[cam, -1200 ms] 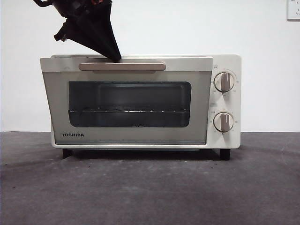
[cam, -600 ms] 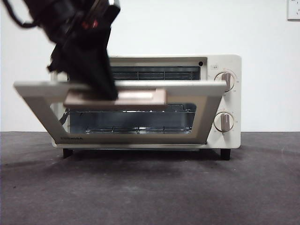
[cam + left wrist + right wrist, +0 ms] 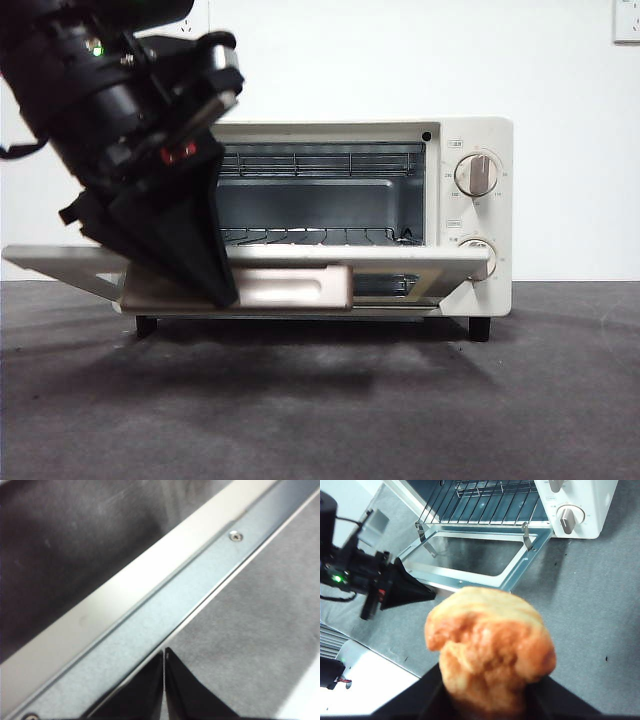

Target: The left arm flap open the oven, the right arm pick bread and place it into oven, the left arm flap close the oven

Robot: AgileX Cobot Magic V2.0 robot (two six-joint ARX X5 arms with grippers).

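Two black pointed jaws of my left gripper point(image 3: 222, 298) met tip to tip at the oven point(image 3: 470, 140) door's smooth edge; my right gripper point(image 3: 487, 707) clasped one lumpy golden bread point(image 3: 490, 647).

The right gripper point(image 3: 487, 700) clamps the bread point(image 3: 490, 647) at lower center. The oven point(image 3: 520, 510), door down, fills the top; the left gripper point(image 3: 427, 592) sits mid-left.

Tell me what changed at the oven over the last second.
The oven door swung from shut down to nearly flat, pulled by the left gripper, which came down with the handle, jaws together. The wire rack now shows. The oven body and both knobs stayed put.
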